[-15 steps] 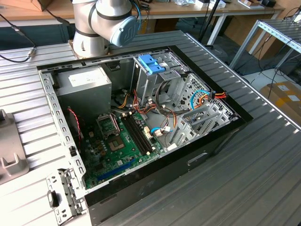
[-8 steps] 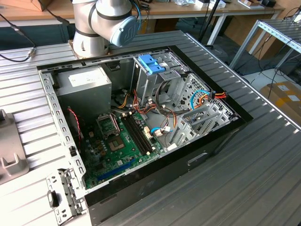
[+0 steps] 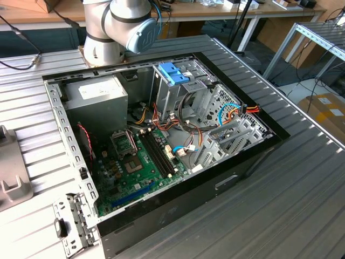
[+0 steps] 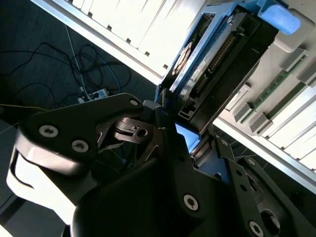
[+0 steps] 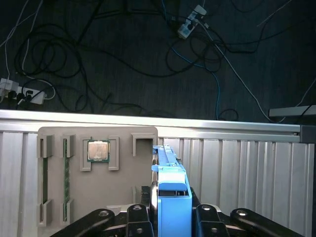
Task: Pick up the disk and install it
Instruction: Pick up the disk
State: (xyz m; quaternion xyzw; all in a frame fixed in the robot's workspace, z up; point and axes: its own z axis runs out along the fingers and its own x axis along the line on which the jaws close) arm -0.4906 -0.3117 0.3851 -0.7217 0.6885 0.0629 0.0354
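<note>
Dark metal with blue plastic side rails, the flat rectangular disk (image 5: pixel 170 190) stands on edge in the black gripper (image 5: pixel 170 210), whose fingers (image 4: pixel 163 123) pinch it from either side. In the second wrist view its connector edge faces the camera. Just beyond the fingertips a grey moulded parts tray (image 5: pixel 123 148) holds a square processor chip (image 5: pixel 98 150) on the ribbed aluminium table (image 5: pixel 237 168). I judge the pick-up done and the install not begun. Seating calls for the rails squared to a bay in the open black computer case (image 3: pixel 161 216). The grey arm (image 3: pixel 121 24) is based beside that case, and the tool points down toward the table.
</note>
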